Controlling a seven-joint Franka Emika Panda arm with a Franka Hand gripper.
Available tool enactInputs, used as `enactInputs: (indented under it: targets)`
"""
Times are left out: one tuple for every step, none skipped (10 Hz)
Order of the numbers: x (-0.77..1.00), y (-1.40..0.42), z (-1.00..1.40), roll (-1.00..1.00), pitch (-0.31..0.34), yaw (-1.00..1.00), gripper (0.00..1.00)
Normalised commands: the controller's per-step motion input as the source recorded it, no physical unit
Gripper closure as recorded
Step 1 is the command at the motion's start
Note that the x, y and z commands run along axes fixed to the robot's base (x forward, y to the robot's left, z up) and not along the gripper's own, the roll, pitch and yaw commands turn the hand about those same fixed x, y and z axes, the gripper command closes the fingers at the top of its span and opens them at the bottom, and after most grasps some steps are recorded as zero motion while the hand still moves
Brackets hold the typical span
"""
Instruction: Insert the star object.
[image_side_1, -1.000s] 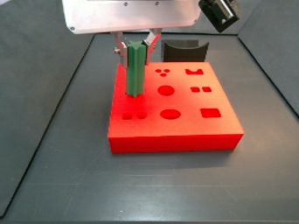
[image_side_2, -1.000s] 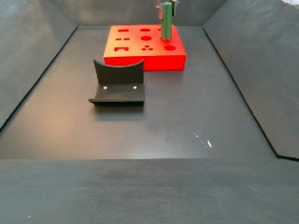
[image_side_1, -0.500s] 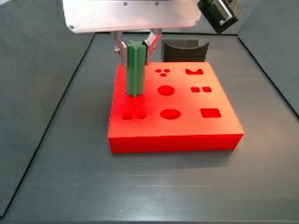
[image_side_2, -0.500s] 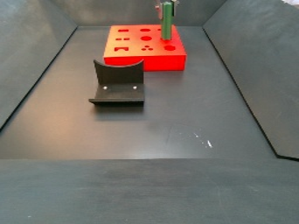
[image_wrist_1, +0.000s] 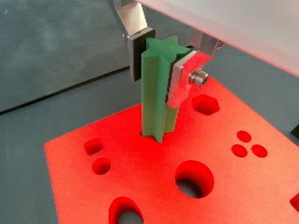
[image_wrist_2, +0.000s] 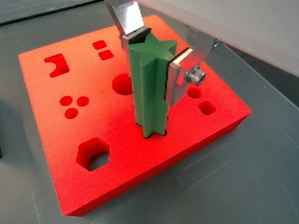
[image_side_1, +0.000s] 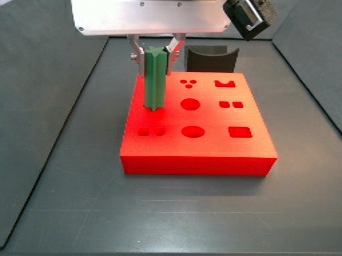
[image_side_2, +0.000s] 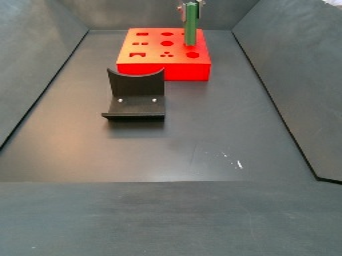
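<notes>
The star object is a long bright green ridged peg, also seen in the other wrist view and in both side views. My gripper is shut on its upper part and holds it upright. Its lower end meets the top of the red block near one edge; whether it sits in a hole I cannot tell. The block has several shaped holes in its top.
A dark grey curved holder stands on the dark floor in front of the red block; it shows behind the block in a side view. Dark walls ring the floor.
</notes>
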Motion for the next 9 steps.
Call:
enactInputs:
  targets:
    - [-0.06, 0.00, -1.00, 0.00, 0.000, -0.04, 1.00]
    - [-0.01, 0.00, -1.00, 0.00, 0.000, -0.06, 1.00]
    - [0.05, 0.00, -0.87, -0.08, 0.000, -0.11, 1.00]
    - [0.00, 0.00, 0.00, 0.00, 0.000, 0.01, 1.00]
    - [0.00, 0.00, -0.16, 0.11, 0.113, 0.00, 1.00]
    - [0.00, 0.00, -0.33, 0.11, 0.187, -0.13, 1.00]
    - [0.03, 0.00, -0.33, 0.00, 0.127, -0.12, 1.00]
    - [0.00, 0.00, -0.28, 0.05, 0.069, -0.01, 1.00]
    - [0.00, 0.00, -0.04, 0.02, 0.000, 0.00, 1.00]
